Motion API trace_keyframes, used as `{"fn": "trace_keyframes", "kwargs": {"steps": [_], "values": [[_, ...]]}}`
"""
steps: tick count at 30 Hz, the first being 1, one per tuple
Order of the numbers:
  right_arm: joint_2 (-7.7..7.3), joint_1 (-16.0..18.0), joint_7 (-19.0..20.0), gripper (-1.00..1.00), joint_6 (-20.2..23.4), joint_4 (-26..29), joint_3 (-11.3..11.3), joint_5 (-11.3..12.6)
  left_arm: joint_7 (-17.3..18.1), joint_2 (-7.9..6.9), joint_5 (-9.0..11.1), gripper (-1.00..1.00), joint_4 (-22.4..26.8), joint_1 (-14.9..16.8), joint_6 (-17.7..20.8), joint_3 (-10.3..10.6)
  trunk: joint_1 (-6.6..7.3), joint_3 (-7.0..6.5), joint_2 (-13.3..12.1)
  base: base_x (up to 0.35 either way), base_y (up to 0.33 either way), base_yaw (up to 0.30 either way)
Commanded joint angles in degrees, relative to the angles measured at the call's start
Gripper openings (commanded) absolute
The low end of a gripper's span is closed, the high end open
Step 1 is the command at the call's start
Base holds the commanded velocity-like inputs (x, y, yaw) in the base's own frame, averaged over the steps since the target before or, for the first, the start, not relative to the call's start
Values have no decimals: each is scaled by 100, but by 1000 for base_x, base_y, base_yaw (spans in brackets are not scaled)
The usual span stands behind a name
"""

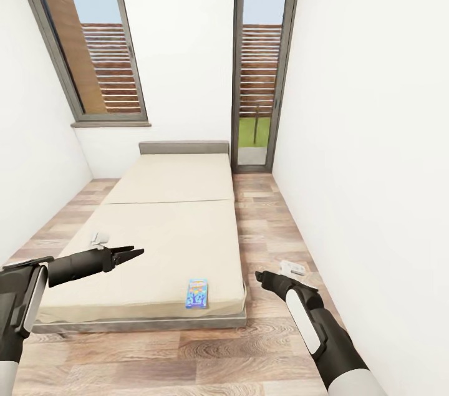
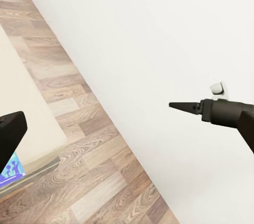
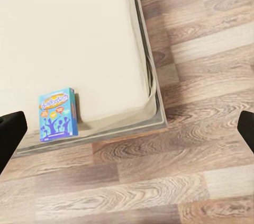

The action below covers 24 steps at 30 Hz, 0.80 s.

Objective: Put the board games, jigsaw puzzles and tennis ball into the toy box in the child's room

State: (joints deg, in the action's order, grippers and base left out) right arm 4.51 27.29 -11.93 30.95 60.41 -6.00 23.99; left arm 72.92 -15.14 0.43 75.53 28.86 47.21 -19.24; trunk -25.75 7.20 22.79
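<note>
Blue and small, a board game [image 1: 197, 293] is seen lying flat on the beige mattress of the bed [image 1: 174, 227], close to its near right corner. The left gripper [image 1: 130, 254] is held above the near left part of the mattress, empty, its fingers spread. The right gripper [image 1: 265, 276] is held over the wood-plank floor [image 1: 274, 221] just right of the bed, its fingers also spread and empty.
</note>
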Motion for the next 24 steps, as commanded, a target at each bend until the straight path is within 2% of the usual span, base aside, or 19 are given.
{"fn": "trace_keyframes", "kwargs": {"steps": [1,13,19,24], "values": [[-2,5,-55,100,-28,9,-12,64,21,0,3,100,2,6,60,-3,-4,13,13,0,0,0],[-11,5,-55,100,-187,14,-16,92,-65,10,1,100,5,6,64,13,-4,13,13,0,0,0],[-7,5,-55,100,-193,8,-20,87,-401,12,2,100,5,6,75,16,-4,13,13,0,0,0],[-3,5,-55,100,-200,10,-24,85,-787,36,1,100,6,6,95,25,-113,103,213,0,0,0]]}}
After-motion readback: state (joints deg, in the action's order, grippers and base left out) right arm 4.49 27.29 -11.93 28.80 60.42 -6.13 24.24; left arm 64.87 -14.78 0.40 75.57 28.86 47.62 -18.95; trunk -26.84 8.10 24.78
